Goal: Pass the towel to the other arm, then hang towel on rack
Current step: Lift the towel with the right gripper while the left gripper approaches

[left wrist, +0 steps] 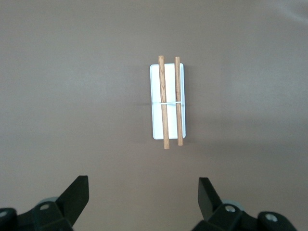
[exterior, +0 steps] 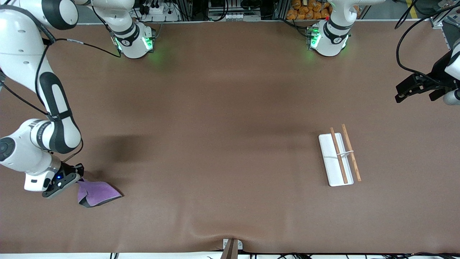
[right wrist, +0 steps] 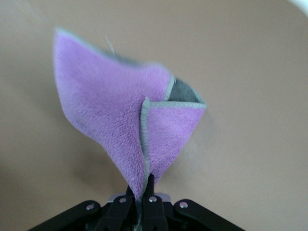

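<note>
One corner of towel pinched in right gripper near bench's front edge, right-arm end, prob. for lift and handoff; left gripper agape, waiting over rack end.

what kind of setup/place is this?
Probably a robotics lab bench, not a home. Two arms are bolted along one edge of a brown-matted table, with cables and equipment racks past that edge. The only props are a purple towel, pinched by the right end effector, and a small rack.

Brown-covered table, cluttered equipment shelving along its edge.
</note>
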Robot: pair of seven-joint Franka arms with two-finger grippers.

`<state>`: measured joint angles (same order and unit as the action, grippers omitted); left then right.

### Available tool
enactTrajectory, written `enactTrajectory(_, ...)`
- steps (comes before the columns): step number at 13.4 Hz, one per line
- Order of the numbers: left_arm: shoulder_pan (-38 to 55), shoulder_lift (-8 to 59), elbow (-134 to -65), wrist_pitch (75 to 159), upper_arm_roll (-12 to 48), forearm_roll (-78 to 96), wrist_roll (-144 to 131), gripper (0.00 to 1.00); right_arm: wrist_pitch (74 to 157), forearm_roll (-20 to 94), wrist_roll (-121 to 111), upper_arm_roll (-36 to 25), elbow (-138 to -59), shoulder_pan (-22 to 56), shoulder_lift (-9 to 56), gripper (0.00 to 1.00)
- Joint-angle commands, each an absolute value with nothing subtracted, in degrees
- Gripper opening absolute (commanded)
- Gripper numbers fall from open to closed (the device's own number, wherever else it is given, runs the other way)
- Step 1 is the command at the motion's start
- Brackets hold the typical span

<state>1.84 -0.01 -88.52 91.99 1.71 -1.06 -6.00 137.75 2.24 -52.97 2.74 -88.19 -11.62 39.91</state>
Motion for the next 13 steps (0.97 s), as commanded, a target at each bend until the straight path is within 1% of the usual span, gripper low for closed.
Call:
enactTrajectory(1,1.5,-0.5,-88.3,91.5,1.8,-0.4,-4.8,1.0,134.5,3.2,-54.0,5.9,-90.0,-11.5,33.4,0.0)
enactTrajectory(4,1.5,-0.5,-88.3,91.5,1.8,-0.4,-4.8,1.0,134.0,3.1,-54.5,12.5,-90.0,-11.5,30.2,0.0)
enactTrajectory(7,1.4,-0.5,-88.3,91.5,1.8,-0.4,-4.7,1.0,134.7,3.0,-54.1,20.2,-89.1,-11.2,30.2,0.0)
enactTrajectory(8,1.4,-0.5,-88.3,91.6,1.8,-0.4,-4.7,1.0,135.3,3.1,-53.9,21.3,-89.0,-9.6,30.4,0.0)
enactTrajectory(11,1.5,-0.4,-88.3,91.6,1.8,-0.3,-4.8,1.0,140.4,2.8,-50.4,21.2,-88.7,-1.6,30.9,0.0)
enactTrajectory(13,1.5,-0.3,-88.4,91.6,1.8,-0.4,-4.8,1.0,140.9,2.3,-44.9,21.0,-88.1,2.8,32.1,0.0)
